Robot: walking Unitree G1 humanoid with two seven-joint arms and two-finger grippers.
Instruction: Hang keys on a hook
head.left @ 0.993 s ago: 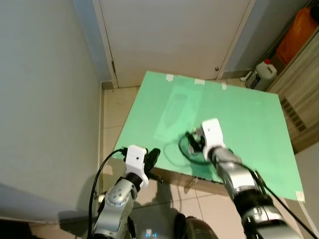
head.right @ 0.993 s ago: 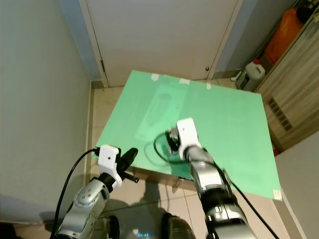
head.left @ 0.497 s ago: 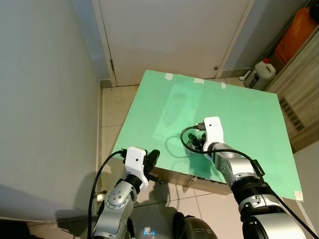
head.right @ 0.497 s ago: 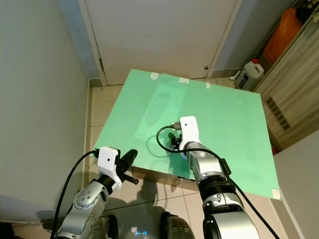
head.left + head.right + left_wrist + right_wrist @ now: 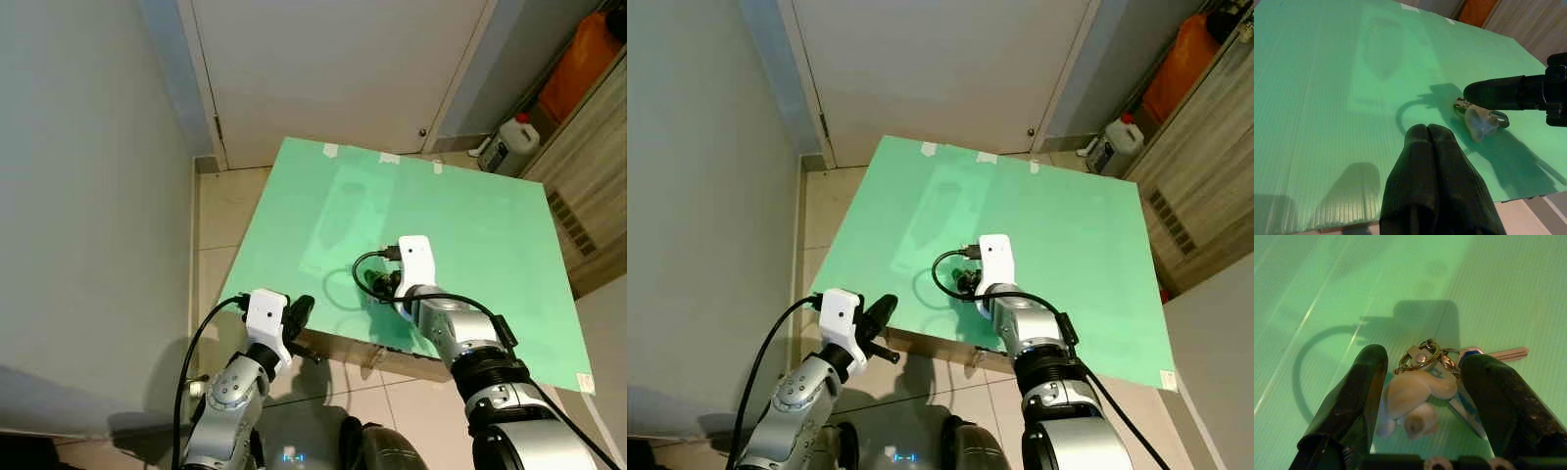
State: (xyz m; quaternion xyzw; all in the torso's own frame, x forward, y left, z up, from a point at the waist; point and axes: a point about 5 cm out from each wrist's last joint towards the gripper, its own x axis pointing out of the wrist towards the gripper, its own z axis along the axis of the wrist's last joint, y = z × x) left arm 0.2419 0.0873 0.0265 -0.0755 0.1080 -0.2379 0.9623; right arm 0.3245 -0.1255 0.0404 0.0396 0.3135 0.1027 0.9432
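A bunch of keys [image 5: 1415, 391] with a cream-coloured charm and a metal ring lies flat on the green table [image 5: 470, 215], near its front edge. One key blade [image 5: 1506, 354] sticks out sideways. My right gripper [image 5: 1427, 357] is low over the tabletop and open, with one black finger on each side of the bunch. The left wrist view shows the same keys [image 5: 1478, 122] just beyond a right finger [image 5: 1498, 93]. My left gripper [image 5: 1427, 132] is shut and empty, hovering at the table's near left corner [image 5: 302, 308].
A white door [image 5: 333, 69] stands behind the table and a grey wall runs along the left. At the right are a wooden cabinet [image 5: 588, 196], a white jug [image 5: 514, 145] and an orange container [image 5: 588, 59]. Tiled floor lies between the wall and the table.
My right arm was blurred in motion a second ago; it has since settled with its fingers above the keys, shifting slightly left. The left arm has stayed put.
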